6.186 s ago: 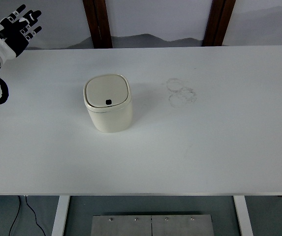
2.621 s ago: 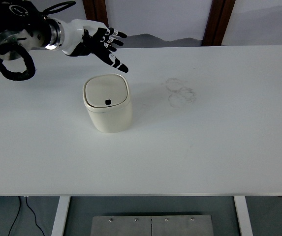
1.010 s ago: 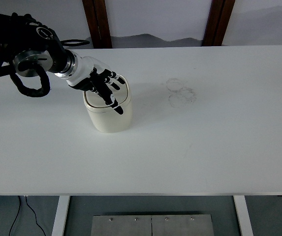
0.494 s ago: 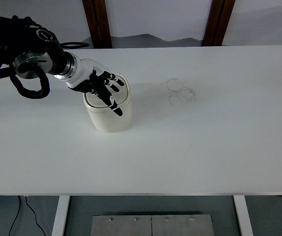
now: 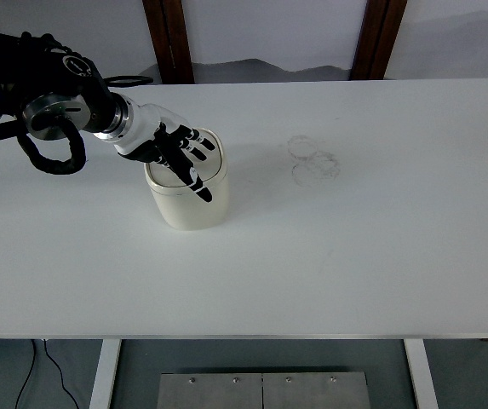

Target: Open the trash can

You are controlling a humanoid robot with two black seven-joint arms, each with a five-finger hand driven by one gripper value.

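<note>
Reaching in from the left edge, my left arm [image 5: 52, 106] crosses the far left part of the table [image 5: 354, 256], its dark joint and looped black cable sitting above the white surface. At its end my left robot hand [image 5: 169, 151] lies over the top of the trash can [image 5: 188, 200], palm down, with the fingers [image 5: 198, 183] stretched out and slightly fanned toward the near right. They are released, not clenched, and they grasp nothing; the longest black fingertip sits over the near right part of the lid [image 5: 214, 141], close to the front rim. Whether the fingertips actually press on the lid or hover just above it I cannot tell from this steep angle.

The trash can is a small cream-coloured bin with rounded corners, standing upright on the table, left of centre and a little toward the far side. Its lid is down and closed; most of it is hidden under my robot hand, so only its far right corner and edges show.

Further right, well apart from the trash can, faint ring-shaped marks [image 5: 313, 158] stain the tabletop. The rest of the white surface stretches to the right edge.

Beyond the far edge of the table two dark brown wooden posts [image 5: 380, 38] stand against a pale wall. Below the near edge a white table leg [image 5: 105, 373] and a grey metal plate [image 5: 262, 390] show on the floor.
</note>
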